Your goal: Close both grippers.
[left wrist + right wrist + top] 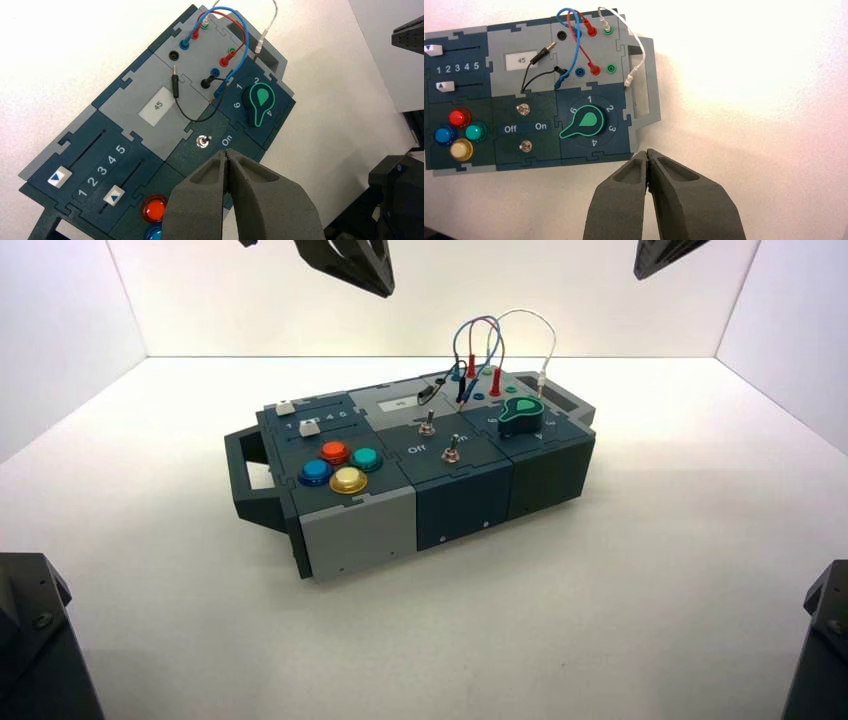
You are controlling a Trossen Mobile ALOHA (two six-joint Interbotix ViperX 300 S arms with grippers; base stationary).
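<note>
High view: box [420,465] mid-tabletop [620,580], both arms raised clear. Left wrist: left end effector [227,156] clenched, tips meeting above the toggle switch [202,142]. Right wrist: right end effector [646,156] clenched beside the box, touching nothing. Just hold both tight, no drift.

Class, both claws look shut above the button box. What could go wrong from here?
1. The left gripper is shut and hangs over the toggle switch; dropping could flip it.
2. The right gripper, also shut, hovers near the box edge by the green knob; a sideways move might nudge the box.
</note>
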